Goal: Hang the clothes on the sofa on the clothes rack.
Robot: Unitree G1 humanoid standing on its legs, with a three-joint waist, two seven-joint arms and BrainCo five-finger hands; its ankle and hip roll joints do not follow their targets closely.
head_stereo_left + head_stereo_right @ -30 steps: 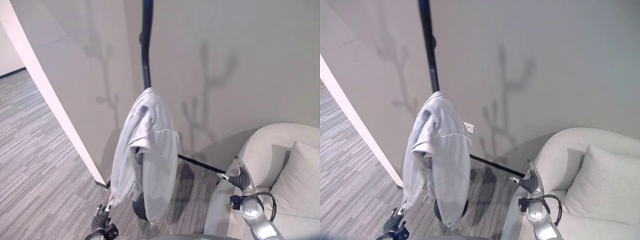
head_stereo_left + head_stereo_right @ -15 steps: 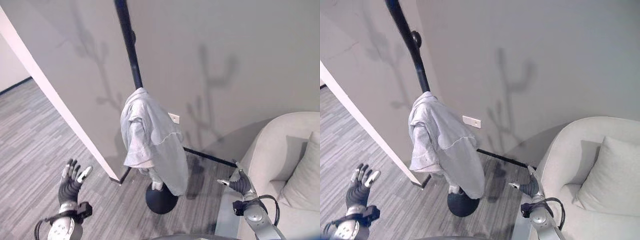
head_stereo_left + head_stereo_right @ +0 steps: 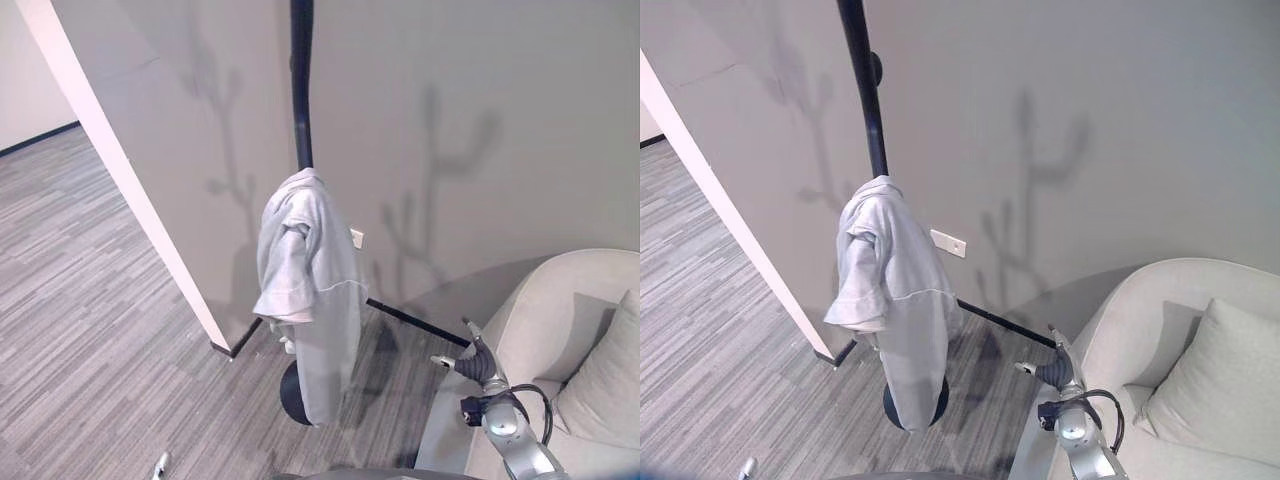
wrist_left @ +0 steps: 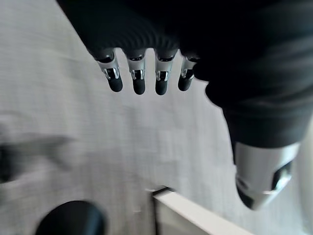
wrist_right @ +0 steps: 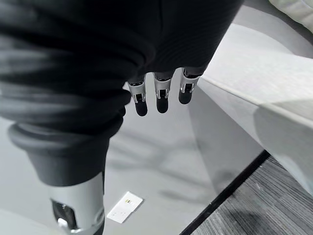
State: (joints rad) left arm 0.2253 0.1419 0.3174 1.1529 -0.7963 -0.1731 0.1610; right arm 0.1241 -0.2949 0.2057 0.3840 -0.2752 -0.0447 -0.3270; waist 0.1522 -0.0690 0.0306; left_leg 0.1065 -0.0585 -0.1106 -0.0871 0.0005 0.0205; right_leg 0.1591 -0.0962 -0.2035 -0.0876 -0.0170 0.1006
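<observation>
Left eye view: we see the grey garment (image 3: 308, 290) draped over a hook of the clothes rack (image 3: 301, 90), hanging free above the rack's round base (image 3: 290, 395). Half a second ago our left hand was raised, fingers spread, over the carpet at the lower left; now only a fingertip of the left hand (image 3: 160, 463) shows at the bottom edge, well apart from the garment. We read this as a withdrawal after release. The camera has also shifted slightly, but the rack's changed position in the picture is mostly the rack swaying back upright. Our right hand (image 3: 474, 362) sits at the lower right beside the sofa (image 3: 560, 300), much where it was, fingers relaxed.

Right eye view: we confirm the same layout. The garment touches nothing but the rack, the wall socket (image 3: 948, 243) lies behind it, and a cushion (image 3: 1215, 385) rests on the sofa seat.

Left wrist view: the fingers (image 4: 138, 78) extend straight over the carpet, thumb apart, holding nothing. The base shows as a dark round shape nearby.

Right wrist view: the fingers (image 5: 162, 98) are straight and empty, pointing toward the wall beside the sofa's arm.

Judgement: the garment appears hung and both hands are clear, so the task looks complete or nearly so.
</observation>
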